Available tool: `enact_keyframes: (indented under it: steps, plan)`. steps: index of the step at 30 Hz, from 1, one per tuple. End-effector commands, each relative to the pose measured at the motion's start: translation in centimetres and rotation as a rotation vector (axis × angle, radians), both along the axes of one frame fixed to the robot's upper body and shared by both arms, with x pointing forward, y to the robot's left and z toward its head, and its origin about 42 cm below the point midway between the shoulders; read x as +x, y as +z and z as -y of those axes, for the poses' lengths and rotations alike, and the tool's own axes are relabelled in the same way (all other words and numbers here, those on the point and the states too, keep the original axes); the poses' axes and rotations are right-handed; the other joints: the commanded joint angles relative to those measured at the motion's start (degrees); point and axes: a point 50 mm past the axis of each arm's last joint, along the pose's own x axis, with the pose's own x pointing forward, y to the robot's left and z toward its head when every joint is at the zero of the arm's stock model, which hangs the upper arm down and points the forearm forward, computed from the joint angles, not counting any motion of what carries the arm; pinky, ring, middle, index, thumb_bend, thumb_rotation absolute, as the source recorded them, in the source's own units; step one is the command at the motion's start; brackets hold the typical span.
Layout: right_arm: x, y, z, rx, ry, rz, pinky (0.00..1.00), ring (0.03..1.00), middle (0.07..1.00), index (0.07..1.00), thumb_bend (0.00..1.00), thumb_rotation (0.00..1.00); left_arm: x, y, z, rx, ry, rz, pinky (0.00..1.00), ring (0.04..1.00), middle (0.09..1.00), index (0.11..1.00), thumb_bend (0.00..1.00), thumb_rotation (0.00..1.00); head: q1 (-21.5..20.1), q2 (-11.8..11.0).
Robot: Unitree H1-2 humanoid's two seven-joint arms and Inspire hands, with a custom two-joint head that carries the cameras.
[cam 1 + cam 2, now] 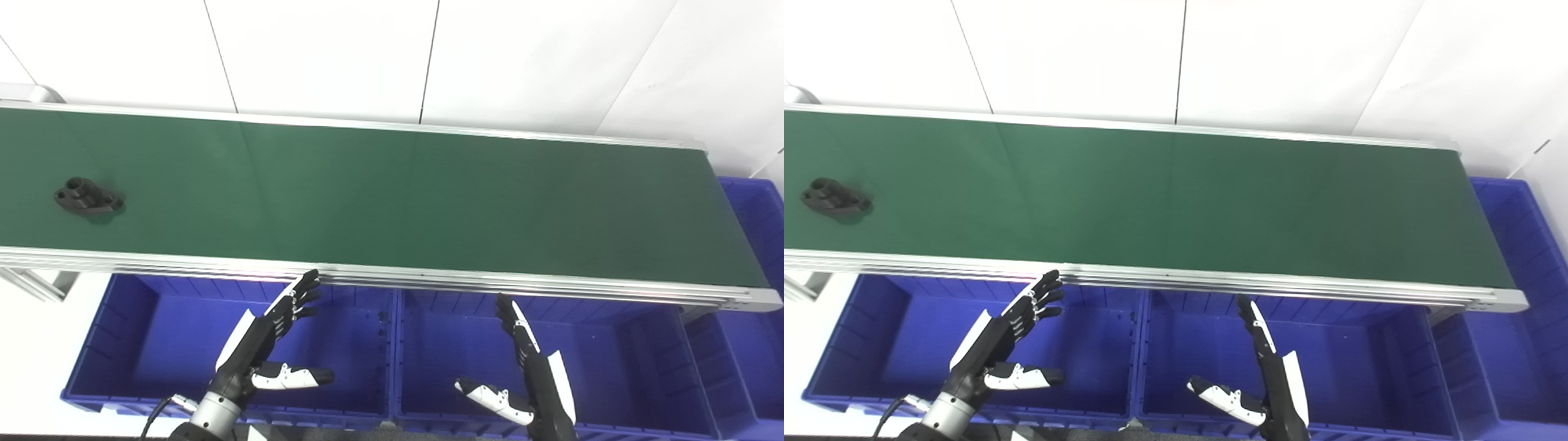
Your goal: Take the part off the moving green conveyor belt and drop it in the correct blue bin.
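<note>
Black bracket-like part [89,197] lies flat on the green conveyor belt [392,196] near its left end, closer to the near edge than the far one. Both hands hover above the blue bins beside the belt's near rail, holding nothing, fingers spread: left hand [269,343] above the left bin [122,343], right hand [520,373] above the middle bin [643,367].

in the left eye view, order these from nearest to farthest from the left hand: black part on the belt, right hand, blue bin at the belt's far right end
From the left hand:
1. right hand, beside it over the right front bin
2. black part, far left on the belt
3. blue bin, beyond the belt's right end
</note>
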Motion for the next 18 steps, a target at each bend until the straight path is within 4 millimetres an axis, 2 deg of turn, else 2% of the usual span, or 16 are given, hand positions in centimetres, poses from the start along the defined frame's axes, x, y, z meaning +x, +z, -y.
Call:
enact_keyframes:
  steps: [1,18]
  plan:
    - [0.17,0.74,0.06,0.008,0.009,0.062,0.94,0.943,0.947,0.953,0.83,0.45,0.52,0.83,-0.17,0.001,-0.003,0.056,0.84,0.912,0.945,0.943,0.81,0.37,0.18,-0.31]
    - [0.12,0.77,0.02,0.017,0.009,0.062,0.95,0.948,0.947,0.957,0.84,0.44,0.40,0.89,-0.20,0.006,-0.006,0.058,0.84,0.910,0.943,0.944,0.81,0.38,0.52,-0.28]
